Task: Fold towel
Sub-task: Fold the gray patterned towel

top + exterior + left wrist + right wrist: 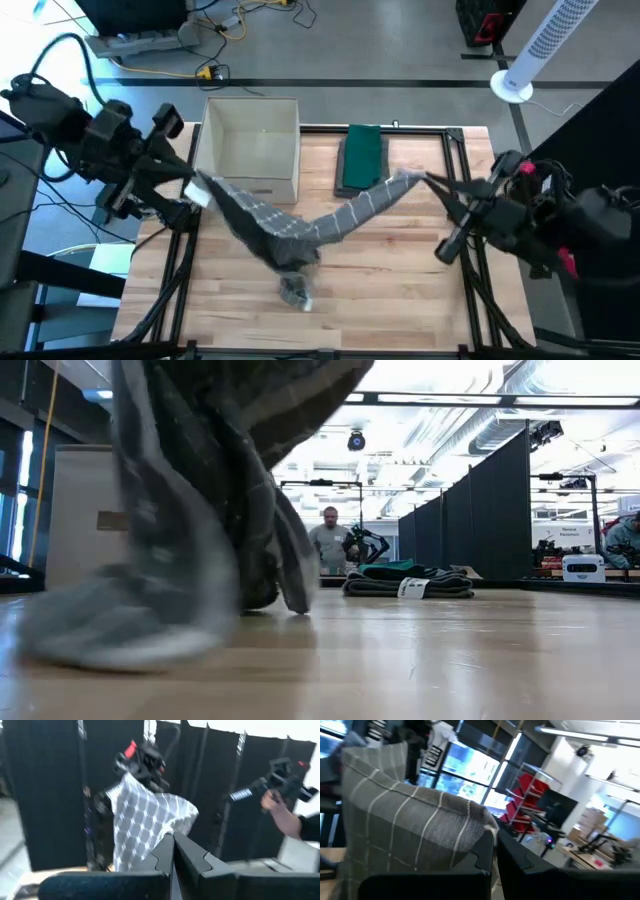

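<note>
Left gripper (197,190), at the table's left edge just in front of the box (250,145), is clenched on 1 corner of the towel (290,230); its 2 fingers (165,855) meet with almost no gap in the left wrist view, the checked cloth rising just beyond them. Right gripper (425,180), over the right part of the table near the right-hand rail, is likewise pinched on the opposite corner, the grey cloth with pale lines bunched against its closed fingers (485,852) in the right wrist view. Between the 2 grippers the towel hangs stretched in a shallow V: both ends are raised, and the middle sags to the wooden table (400,290), where a crumpled bunch touches the boards near the front centre. In the low view the towel (190,510) fills the left half, its lowest folds resting on the tabletop. A folded green cloth (362,155) lies flat behind the towel, just right of the box; in the low view it shows as a dark folded stack (408,582) bearing a white label. The open cream box stands at the back left of the table. A person (329,545) stands in the room behind the table, and a person's hand (280,815) shows in the left wrist view.
</note>
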Available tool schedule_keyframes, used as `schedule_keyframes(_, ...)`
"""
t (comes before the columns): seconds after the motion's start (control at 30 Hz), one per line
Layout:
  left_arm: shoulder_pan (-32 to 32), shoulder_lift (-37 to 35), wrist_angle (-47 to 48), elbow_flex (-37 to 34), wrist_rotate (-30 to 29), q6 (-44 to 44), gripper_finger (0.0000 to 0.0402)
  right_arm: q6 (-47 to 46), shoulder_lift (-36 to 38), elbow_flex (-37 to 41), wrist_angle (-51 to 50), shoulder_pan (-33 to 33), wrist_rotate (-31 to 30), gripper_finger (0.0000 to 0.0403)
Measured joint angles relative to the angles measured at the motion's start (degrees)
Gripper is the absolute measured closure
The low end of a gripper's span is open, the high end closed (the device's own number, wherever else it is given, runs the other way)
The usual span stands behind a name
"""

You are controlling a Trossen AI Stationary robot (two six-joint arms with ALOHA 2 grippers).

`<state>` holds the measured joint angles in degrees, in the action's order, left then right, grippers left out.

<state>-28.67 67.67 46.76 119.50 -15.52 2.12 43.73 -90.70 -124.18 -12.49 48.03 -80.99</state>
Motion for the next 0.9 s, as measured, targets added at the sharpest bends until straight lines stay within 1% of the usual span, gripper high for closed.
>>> schedule_keyframes(0.1, 0.02, 0.04, -4.85, 0.0, -1.78, -1.91, 0.0402, 6.0, 0.0, 0.0, 5.28, -1.24, 0.19, 0.0403)
schedule_keyframes(0.2, 0.02, -0.15, -7.97, 0.01, -0.74, -2.37, 0.0402, 11.76, 0.0, 0.0, 11.17, -1.29, 1.31, 0.0403)
schedule_keyframes(0.27, 0.02, -0.25, -8.19, 0.02, 0.91, -1.86, 0.0402, 14.14, 0.0, 0.0, 14.26, -1.03, 2.96, 0.0403)
schedule_keyframes(0.4, -0.02, 0.02, -8.09, 0.02, 4.58, 1.11, 0.0402, 15.23, 0.02, 0.0, 16.75, 0.87, 7.16, 0.0403)
schedule_keyframes(0.57, -1.15, 0.99, -7.54, 0.0, 9.65, 2.74, 0.0402, 11.64, 0.02, 0.0, 16.36, 4.25, 10.84, 0.0403)
schedule_keyframes(0.67, -2.89, 1.94, -7.56, 0.0, 12.31, 1.05, 0.0402, 9.47, 0.04, 0.0, 15.78, 6.62, 17.08, 0.0403)
schedule_keyframes(0.77, -4.79, 2.93, -8.4, -0.04, 12.97, -3.25, 0.0402, 9.07, 0.04, 0.02, 16.13, 8.5, 25.07, 0.0403)
schedule_keyframes(0.9, -7.16, 4.47, -14.59, -0.07, 12.95, -8.66, 0.0402, 9.3, 0.04, 0.02, 16.63, 9.95, 32.85, 0.0403)
